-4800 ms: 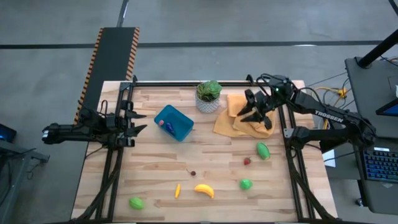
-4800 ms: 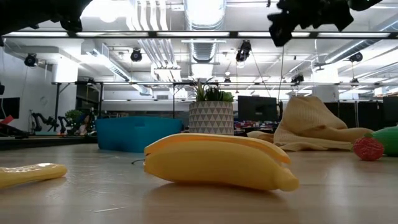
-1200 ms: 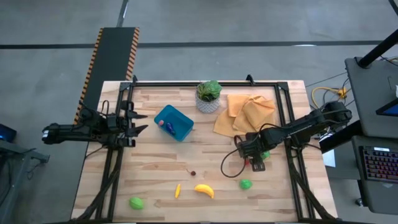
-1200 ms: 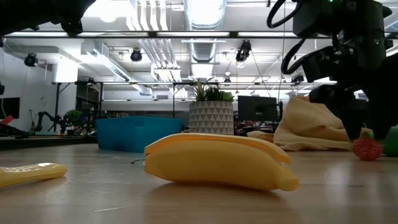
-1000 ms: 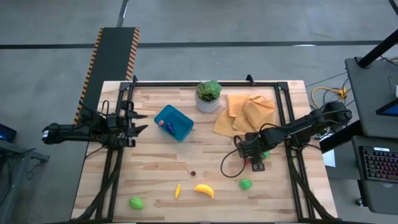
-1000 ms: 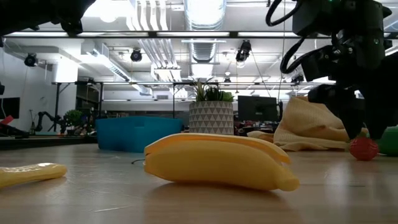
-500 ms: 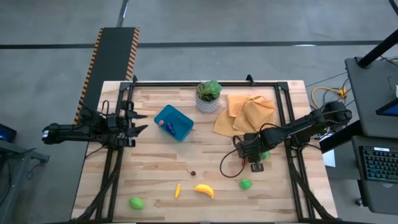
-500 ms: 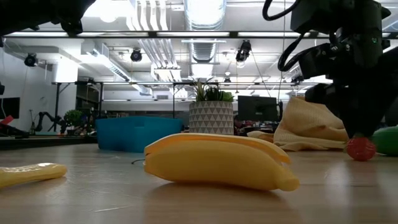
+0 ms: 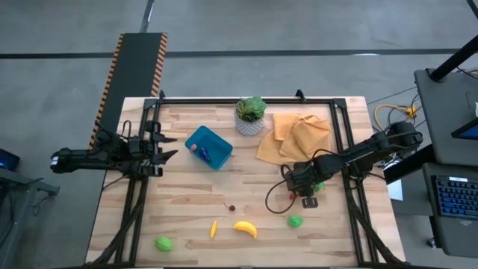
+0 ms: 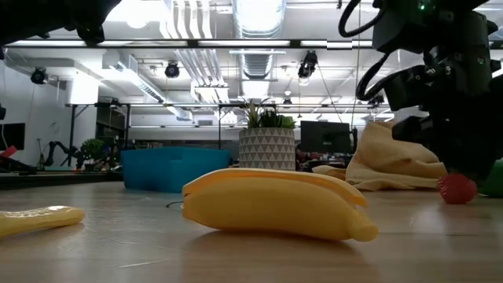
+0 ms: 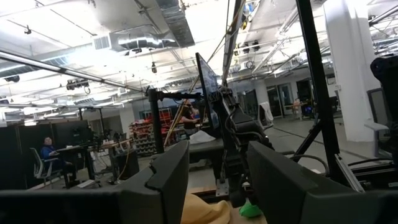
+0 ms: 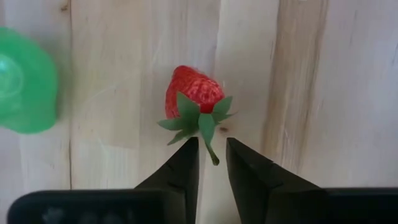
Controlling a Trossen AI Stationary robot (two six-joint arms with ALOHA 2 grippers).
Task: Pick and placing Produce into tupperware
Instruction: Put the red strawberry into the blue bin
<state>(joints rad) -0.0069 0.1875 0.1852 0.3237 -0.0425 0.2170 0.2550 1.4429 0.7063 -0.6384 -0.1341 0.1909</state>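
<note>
A red toy strawberry lies on the wood and also shows in the low view. My right gripper hangs over it, pointing down and open by a narrow gap. Its fingertips stand on either side of the thin green stem without touching it. In the high view the right gripper partly hides the strawberry. The blue tupperware stands left of centre with a purple piece inside. A banana, a small orange-yellow piece, a brown bit and green pieces lie toward the near edge. My left gripper waits open at the left edge.
An orange-yellow cloth and a potted plant sit near the far edge. A green oval piece lies close beside the strawberry, partly under the right arm. Bare wood stretches between the tupperware and the right gripper.
My right gripper has moved from over the cloth down to low over the strawberry. In the low view the strawberry has slid a little along the table toward the left and turned somewhat.
</note>
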